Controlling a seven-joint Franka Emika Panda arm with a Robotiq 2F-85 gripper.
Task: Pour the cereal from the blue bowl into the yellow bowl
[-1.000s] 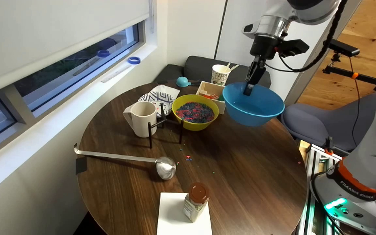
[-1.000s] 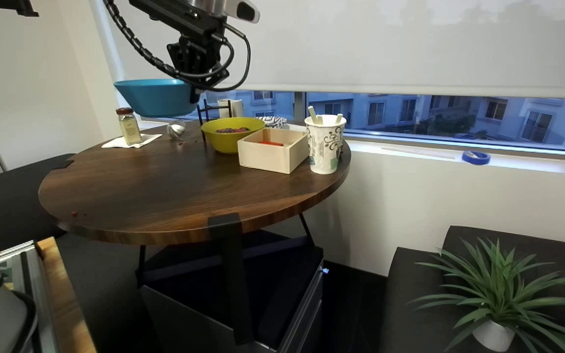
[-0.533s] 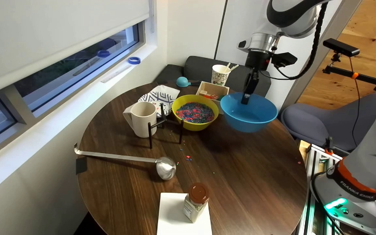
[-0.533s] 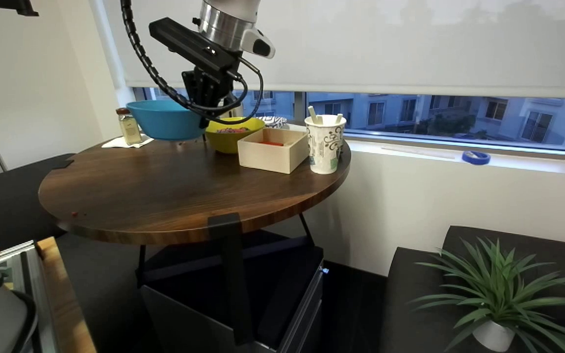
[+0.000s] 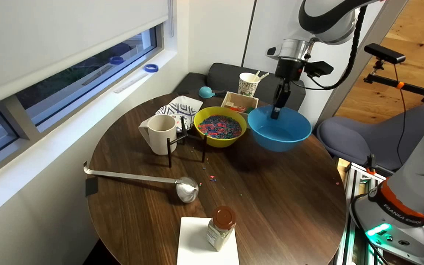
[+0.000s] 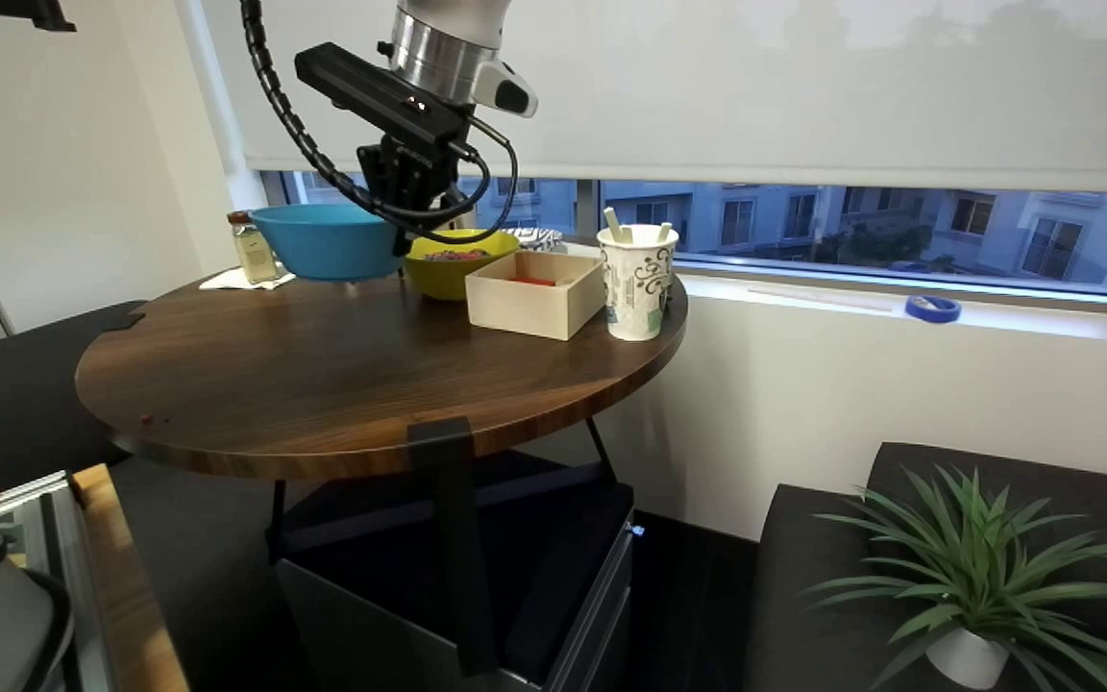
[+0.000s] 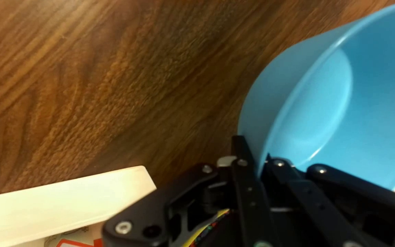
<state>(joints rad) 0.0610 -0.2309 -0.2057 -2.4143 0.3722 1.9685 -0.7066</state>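
Note:
The blue bowl (image 5: pixel 285 129) hangs nearly upright a little above the table, right beside the yellow bowl, and also shows in an exterior view (image 6: pixel 323 245). Its visible inside looks empty, also in the wrist view (image 7: pixel 324 99). My gripper (image 5: pixel 275 112) is shut on its rim, one finger inside and one outside, as the wrist view shows (image 7: pixel 255 154). The yellow bowl (image 5: pixel 221 143) stands on the table and shows in an exterior view (image 6: pixel 438 279). The cereal (image 5: pixel 220 127) lies in it. Only a sliver of both shows in the wrist view.
A wooden box (image 5: pixel 239 98) and a paper cup (image 6: pixel 635 284) stand behind the bowls. A black stand (image 5: pixel 186 137) and a white mug (image 5: pixel 162 136) are beside the yellow bowl. A ladle (image 5: pixel 186 189), a jar (image 5: pixel 221 228) and a few loose bits (image 5: pixel 212 178) lie nearer the front.
My gripper has lowered the blue bowl toward the table and moved it slightly toward the yellow bowl. Most motion came in the first half second. The cereal in the yellow bowl looks unchanged.

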